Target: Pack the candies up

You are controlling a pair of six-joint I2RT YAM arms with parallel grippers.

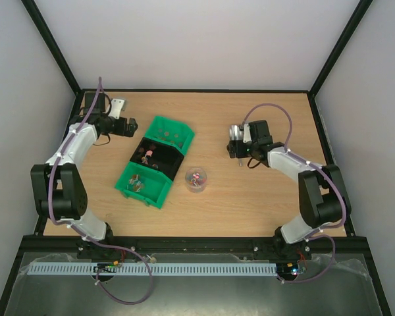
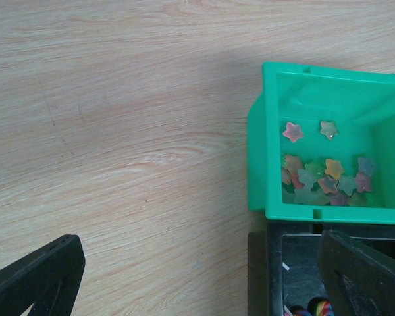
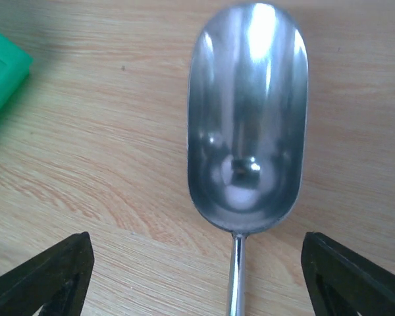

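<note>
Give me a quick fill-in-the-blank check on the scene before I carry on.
The bowl of the scoop is ___.
The right gripper is ___, clear of the scoop's handle.
The middle bin of the three is ___.
The green bin holds small ___-shaped pieces.
Missing words: empty; open; black; star.

Scoop (image 3: 247, 112) handle cut off at bottom edge. Black bin (image 2: 274, 263) cropped at bottom, contents mostly unseen. Candies (image 1: 197, 176) in jar (image 1: 196, 189) too small to tell apart.
</note>
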